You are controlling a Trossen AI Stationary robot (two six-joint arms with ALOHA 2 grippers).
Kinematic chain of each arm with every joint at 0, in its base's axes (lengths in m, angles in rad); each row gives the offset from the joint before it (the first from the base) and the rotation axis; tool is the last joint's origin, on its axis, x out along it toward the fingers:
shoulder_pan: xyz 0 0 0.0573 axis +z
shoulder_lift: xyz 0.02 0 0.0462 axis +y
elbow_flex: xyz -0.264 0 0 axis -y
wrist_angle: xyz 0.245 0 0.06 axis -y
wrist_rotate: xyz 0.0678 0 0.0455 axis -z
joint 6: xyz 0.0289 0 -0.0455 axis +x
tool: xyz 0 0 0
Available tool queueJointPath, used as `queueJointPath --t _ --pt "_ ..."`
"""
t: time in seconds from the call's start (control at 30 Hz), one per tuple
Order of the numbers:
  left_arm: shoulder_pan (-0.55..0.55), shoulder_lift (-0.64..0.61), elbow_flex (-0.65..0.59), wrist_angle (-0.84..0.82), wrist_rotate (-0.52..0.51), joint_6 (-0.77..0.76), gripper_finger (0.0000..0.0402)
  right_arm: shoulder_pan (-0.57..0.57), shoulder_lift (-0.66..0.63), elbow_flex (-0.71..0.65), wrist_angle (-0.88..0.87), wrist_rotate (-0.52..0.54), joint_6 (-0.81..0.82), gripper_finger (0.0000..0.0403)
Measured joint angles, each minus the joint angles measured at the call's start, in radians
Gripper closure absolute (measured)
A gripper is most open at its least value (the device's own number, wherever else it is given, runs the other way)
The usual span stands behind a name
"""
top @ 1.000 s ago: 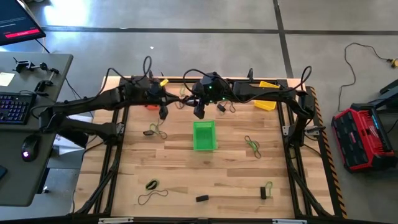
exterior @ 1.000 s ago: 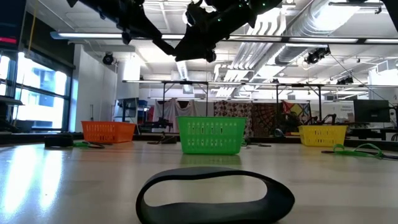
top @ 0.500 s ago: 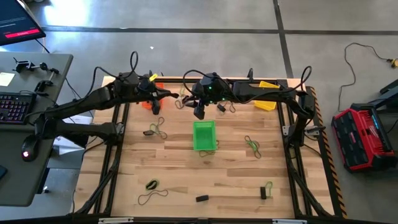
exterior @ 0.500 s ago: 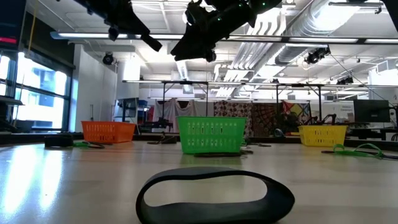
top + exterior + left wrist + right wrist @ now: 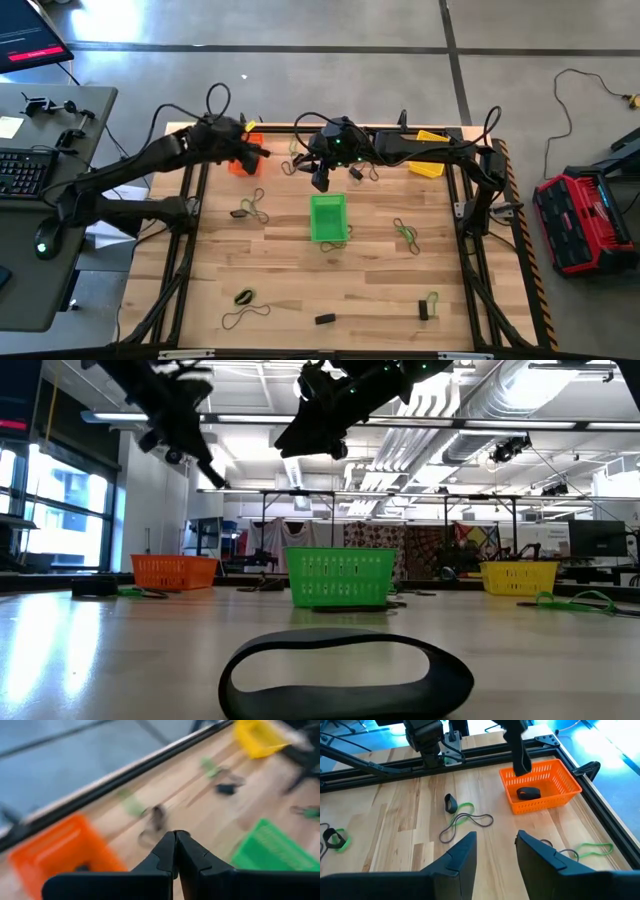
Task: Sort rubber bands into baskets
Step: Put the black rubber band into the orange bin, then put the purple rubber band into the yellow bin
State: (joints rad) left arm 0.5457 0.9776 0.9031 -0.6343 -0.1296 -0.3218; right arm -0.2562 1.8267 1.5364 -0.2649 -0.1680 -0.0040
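Pale wooden bench (image 5: 300,290) carries a small orange plastic basket (image 5: 541,785) already holding one black rubber-band bundle (image 5: 527,793); above its rim the left end effector (image 5: 521,768), pressed together, should clear away before the spread right end effector (image 5: 494,851) beside it descends.

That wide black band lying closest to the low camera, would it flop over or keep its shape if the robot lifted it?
The wide black band stands on edge as an open oval, so it probably holds its shape somewhat. It looks thin-walled, so likely light and squashable under a pinch. Resting on its edge, a push might tip it flat.
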Motion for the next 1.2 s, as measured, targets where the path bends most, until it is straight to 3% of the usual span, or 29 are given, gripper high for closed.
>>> queueJointPath --t 0.23,0.5,1.03,1.2 --pt "0.103 0.088 0.0 -0.099 -0.011 -0.034 0.0401 0.0 0.0 0.0 0.0 0.0 0.005 0.0277" --pt "0.178 0.205 0.0 -0.103 0.023 0.009 0.0396 0.002 0.0 0.0 0.0 -0.006 0.028 0.0277" --pt "0.194 0.284 0.0 -0.102 -0.007 0.064 0.03 0.002 0.0 0.0 0.0 -0.005 0.031 0.0277" --pt "0.196 0.284 0.0 -0.102 -0.019 0.087 0.0292 0.002 0.0 0.0 0.0 -0.005 0.03 0.0277"
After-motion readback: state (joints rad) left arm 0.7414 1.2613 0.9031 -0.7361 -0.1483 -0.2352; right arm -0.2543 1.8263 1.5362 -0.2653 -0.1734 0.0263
